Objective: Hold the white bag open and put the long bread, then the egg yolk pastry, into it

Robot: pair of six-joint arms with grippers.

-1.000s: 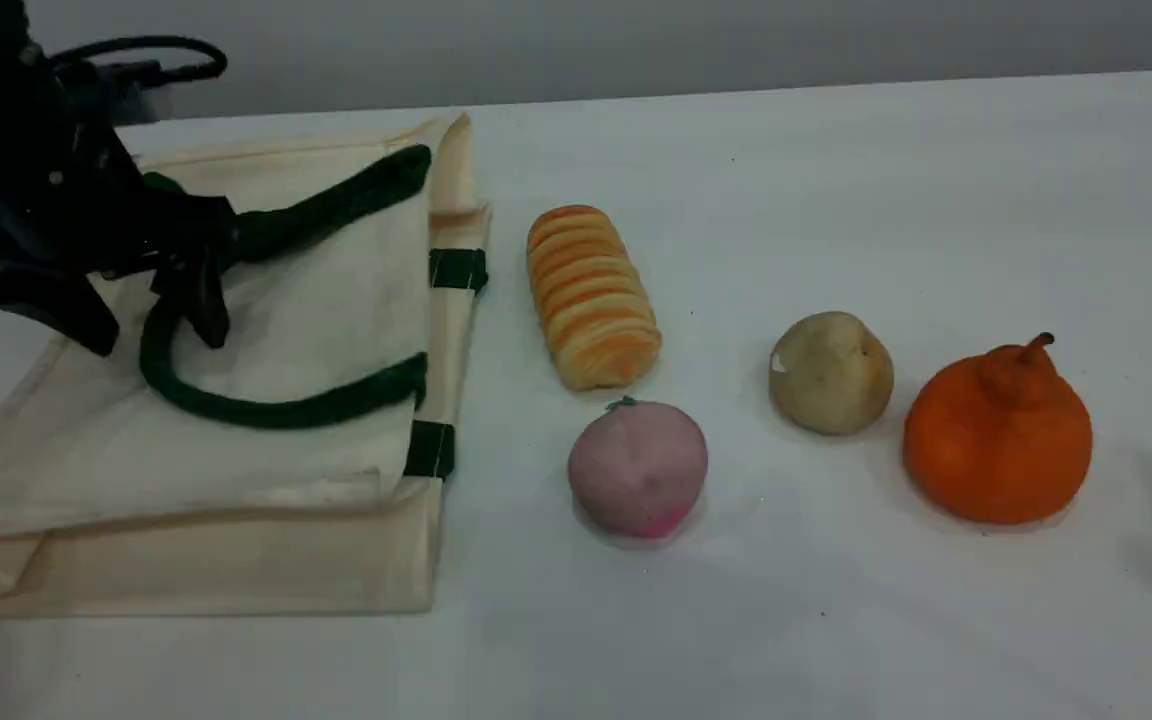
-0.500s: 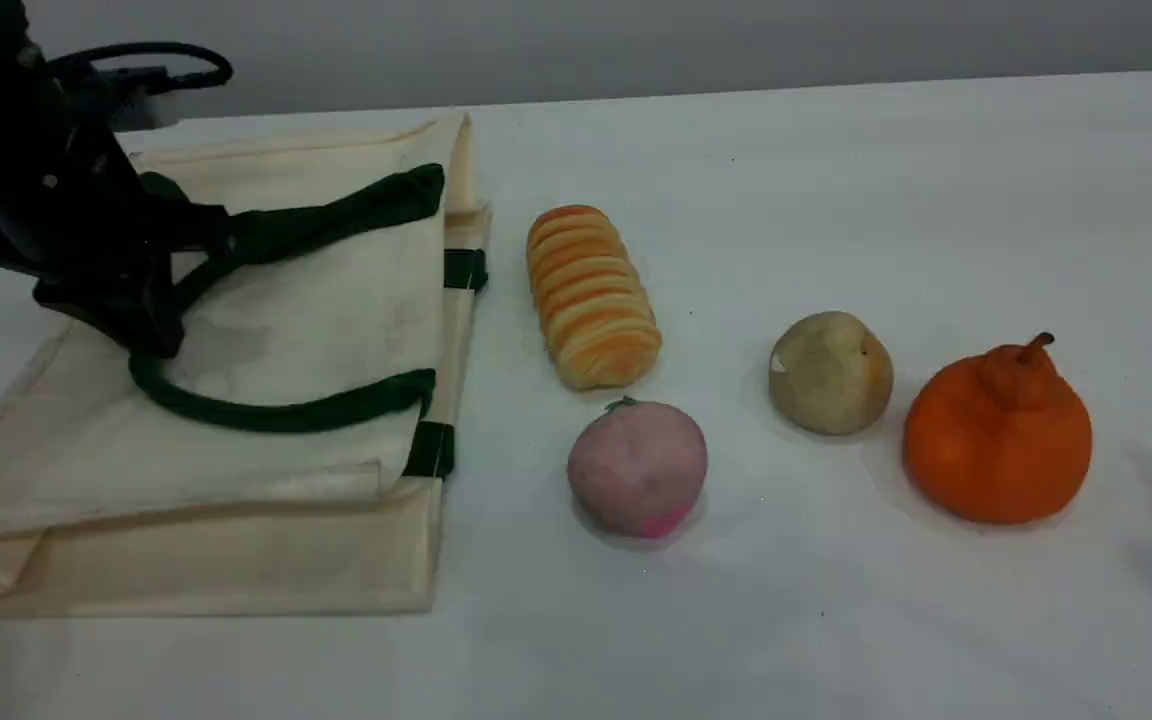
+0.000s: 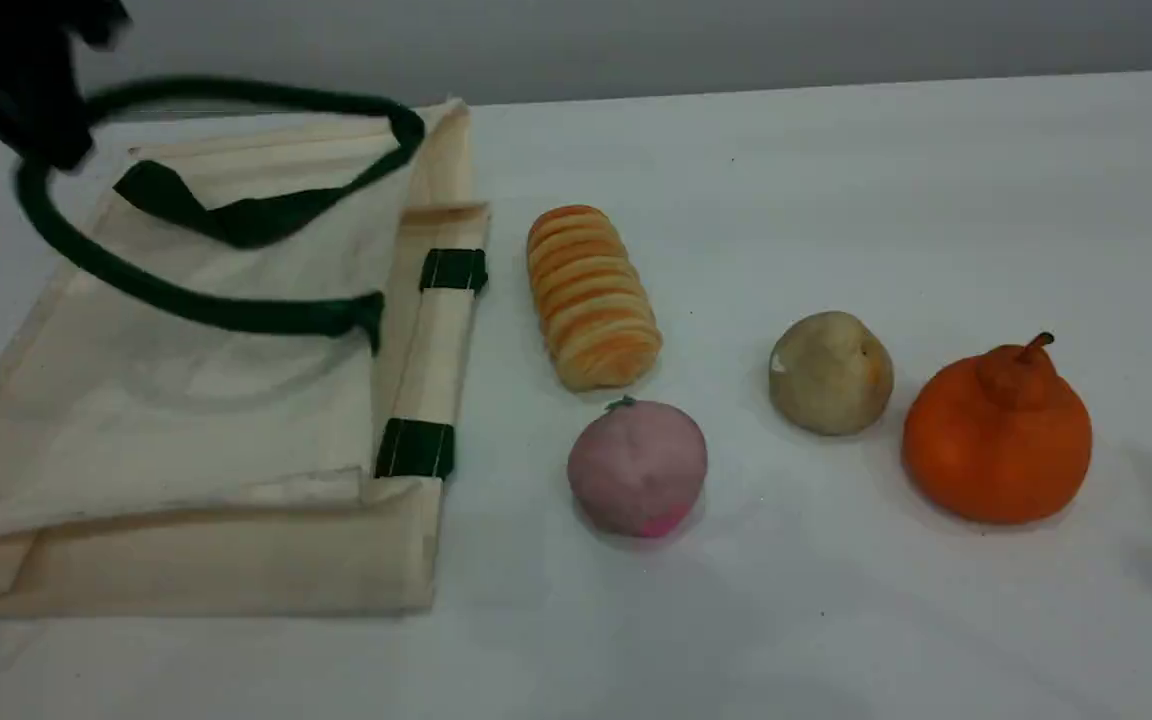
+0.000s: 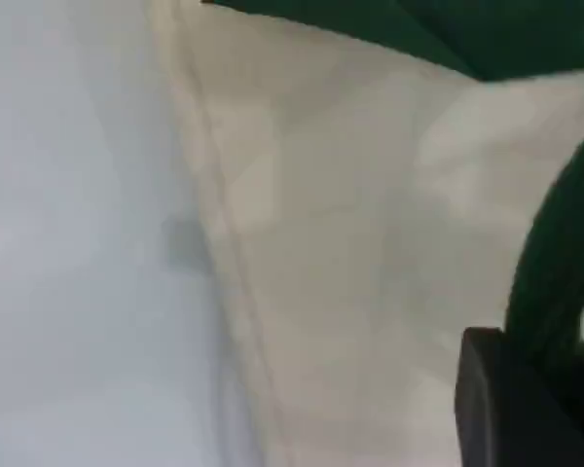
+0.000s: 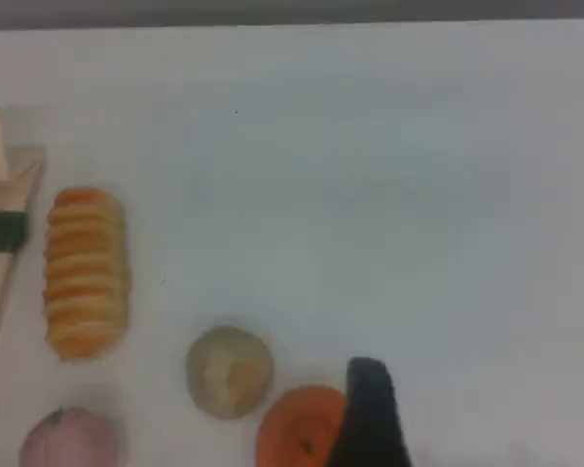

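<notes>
Blur smears left claw (image 3: 54, 140), clamped on white bag (image 3: 186, 420) handle (image 3: 236, 312); right claw (image 5: 370, 418), mostly cut off, gapes.

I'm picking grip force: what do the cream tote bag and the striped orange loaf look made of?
Cream-white tote bag with dark green handles: matte woven cloth, probably canvas; it creases and folds. Ridged golden-orange loaf: matte, possibly soft foam imitation; colours look painted, unsure.
</notes>
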